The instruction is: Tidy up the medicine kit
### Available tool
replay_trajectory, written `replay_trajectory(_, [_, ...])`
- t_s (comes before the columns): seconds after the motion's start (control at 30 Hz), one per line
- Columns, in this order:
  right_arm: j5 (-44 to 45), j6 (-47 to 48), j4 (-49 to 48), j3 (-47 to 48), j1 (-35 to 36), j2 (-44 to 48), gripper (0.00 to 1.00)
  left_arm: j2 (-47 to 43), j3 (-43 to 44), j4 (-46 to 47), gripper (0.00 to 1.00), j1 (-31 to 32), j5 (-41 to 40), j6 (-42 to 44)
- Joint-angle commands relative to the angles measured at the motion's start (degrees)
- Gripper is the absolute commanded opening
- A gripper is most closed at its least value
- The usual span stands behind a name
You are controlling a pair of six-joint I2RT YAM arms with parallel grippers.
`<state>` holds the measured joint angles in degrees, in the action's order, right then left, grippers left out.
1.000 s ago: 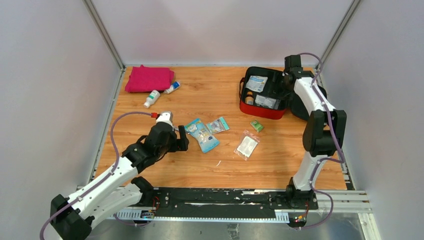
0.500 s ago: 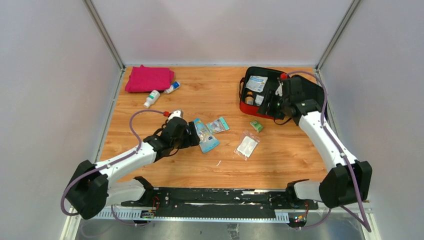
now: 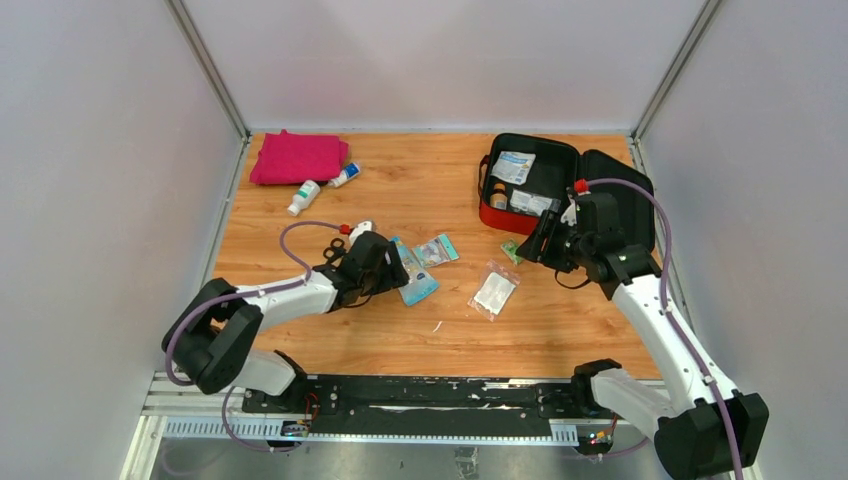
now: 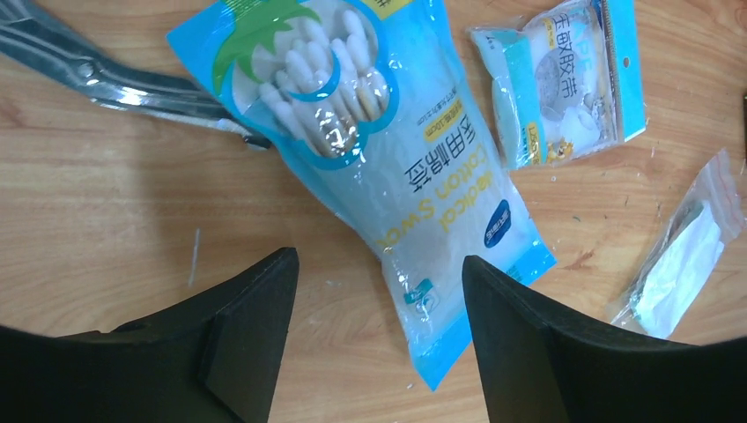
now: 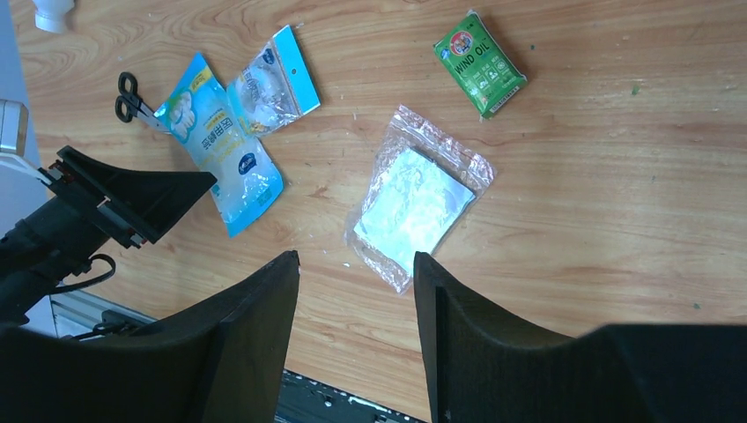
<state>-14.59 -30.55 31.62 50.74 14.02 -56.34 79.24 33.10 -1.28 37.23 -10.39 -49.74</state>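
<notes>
Both arms have shifted since half a second ago: the left gripper [image 4: 377,264] has pushed further out over the table [image 3: 420,340], and the right gripper [image 5: 354,260] has drawn back from the case toward the near side.

Nearest, the left gripper hangs with its fingers spread apart and nothing between them, right above the lower end of a blue bag of cotton swabs [image 4: 388,150]. Black-handled scissors [image 4: 114,79] lie partly under that bag's top corner. Just beside the bag sits a small blue-edged packet [image 4: 564,79], and further right lies a clear zip bag [image 5: 414,198] holding a white pad, apart from both.

A little farther, the right gripper hovers with its fingers also parted and empty – its wrist view looks down on the zip bag and on a green sachet [image 5: 480,63] printed "WIND OIL", which lies flat on the wood near the case.

The medicine kit [image 3: 520,222] stands at the far right of the table, open, its black-lined lid [image 3: 620,190] folded out to the right. Inside are white-and-blue packets and a small brown bottle.

At the far left corner lies a folded pink cloth [image 3: 298,157] – two white bottles [image 3: 304,196] rest on their sides just in front of it.
</notes>
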Motion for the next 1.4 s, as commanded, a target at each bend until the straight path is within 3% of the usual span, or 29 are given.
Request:
replay_trajectory(0.0, [0.5, -0.8, 2.0, -2.1, 0.8, 0.6, 0.55, 3.3, 2.0, 2.8, 0.72, -0.3, -0.3, -0.6])
replay_trajectory(0.17, [0.7, -0.7, 2.0, -3.1, 0.8, 0.5, 0.55, 5.3, 3.0, 2.9, 0.65, -0.3, -0.8, 0.1])
replay_trajectory(0.57, [1.1, -0.7, 2.0, -4.6, 0.8, 0.9, 0.54, 10.9, 3.9, 4.2, 0.31, -0.3, -0.9, 2.2])
replay_trajectory(0.9, [-2.3, -0.7, 0.5, -5.0, 0.8, 1.2, 0.54, -0.5, 1.9, -4.5, 0.01, -0.3, -5.1, 5.9])
replay_trajectory(1.07, [-8.3, -2.9, -4.4, -4.7, 3.7, 0.3, 0.56, -11.5, -1.3, -7.0, 0.0, -0.3, -3.3, 7.3])
replay_trajectory(1.23, [-9.1, -7.6, -11.6, -2.8, 13.8, -3.3, 0.63, -21.5, -4.9, -3.8, 0.0, 0.0, 4.7, 6.5])
replay_trajectory(1.37, [-9.3, -9.7, -17.6, 0.0, 20.9, -8.3, 0.68, -26.0, -5.5, -2.8, 0.0, 1.9, 6.2, 6.2])
